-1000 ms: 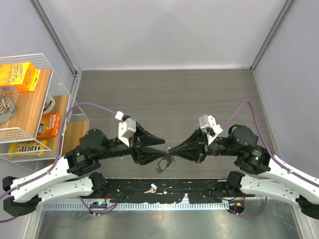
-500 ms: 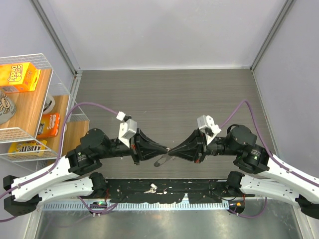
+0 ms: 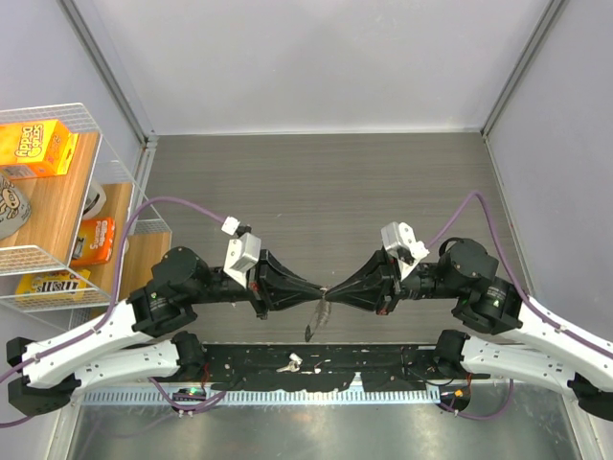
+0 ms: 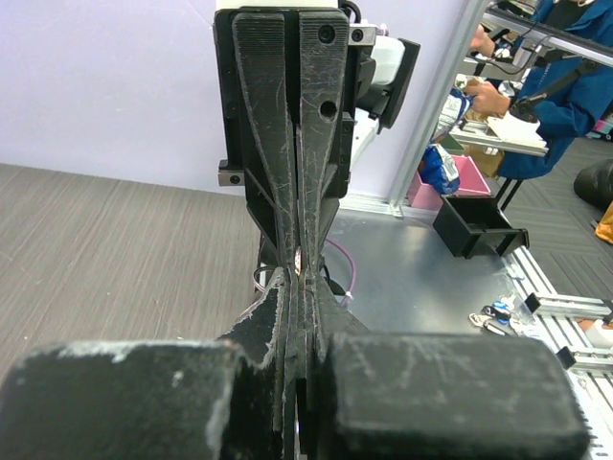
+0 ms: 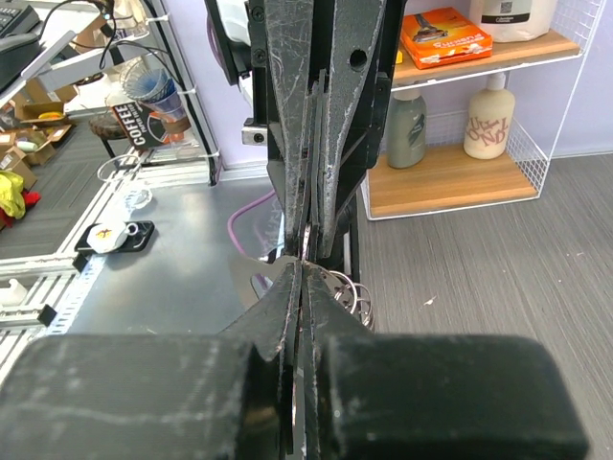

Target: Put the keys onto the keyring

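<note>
Item: left gripper (image 3: 316, 289) and right gripper (image 3: 331, 288), set tip to tip above the near edge of the table (image 3: 316, 192), likely so you can work a key onto the ring between them. Both are clenched with no gap showing. The keyring (image 3: 311, 323) dangles just below their meeting point; you cannot tell which one bears it.

Left gripper (image 3: 314, 287) and right gripper (image 3: 331, 290) sit tip to tip, with the keyring (image 3: 313, 322) hanging just below that joint. From the keyring I see: a key (image 3: 290, 362) nearer me, on the base plate (image 3: 383, 367) between the arm bases; wire shelf (image 3: 59, 206) far left.
</note>
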You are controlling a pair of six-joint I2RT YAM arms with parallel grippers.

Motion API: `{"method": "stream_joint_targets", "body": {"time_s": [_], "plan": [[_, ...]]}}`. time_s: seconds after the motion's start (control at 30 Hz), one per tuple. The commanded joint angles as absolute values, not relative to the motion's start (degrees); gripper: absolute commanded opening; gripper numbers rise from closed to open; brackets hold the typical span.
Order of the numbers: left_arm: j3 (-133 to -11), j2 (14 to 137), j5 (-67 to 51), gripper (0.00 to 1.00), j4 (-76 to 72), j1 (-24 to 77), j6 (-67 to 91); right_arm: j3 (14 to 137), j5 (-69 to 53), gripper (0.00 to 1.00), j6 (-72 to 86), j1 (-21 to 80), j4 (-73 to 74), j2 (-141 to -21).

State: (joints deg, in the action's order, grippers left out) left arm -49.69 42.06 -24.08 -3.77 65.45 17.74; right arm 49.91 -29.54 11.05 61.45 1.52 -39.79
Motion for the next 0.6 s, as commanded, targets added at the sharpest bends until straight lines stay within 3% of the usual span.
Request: {"method": "stream_joint_targets", "body": {"time_s": [0.0,0.23,0.57], "plan": [[-50.45,41.31,-27.77,0.0,-8.09,65.22,15.73,54.23,-30.41,0.06,9.32,61.61,4.47,-39.99],[-51.85,40.96,-31.9,0.0,-5.63,65.21,12.66,58.61,-31.81,0.32,6.86,61.61,13.52,-39.02],[-54.93,43.76,-42.0,0.0,-4.83,65.21,11.07,67.84,-35.51,0.43,-1.13,61.61,30.38,-41.3]]}}
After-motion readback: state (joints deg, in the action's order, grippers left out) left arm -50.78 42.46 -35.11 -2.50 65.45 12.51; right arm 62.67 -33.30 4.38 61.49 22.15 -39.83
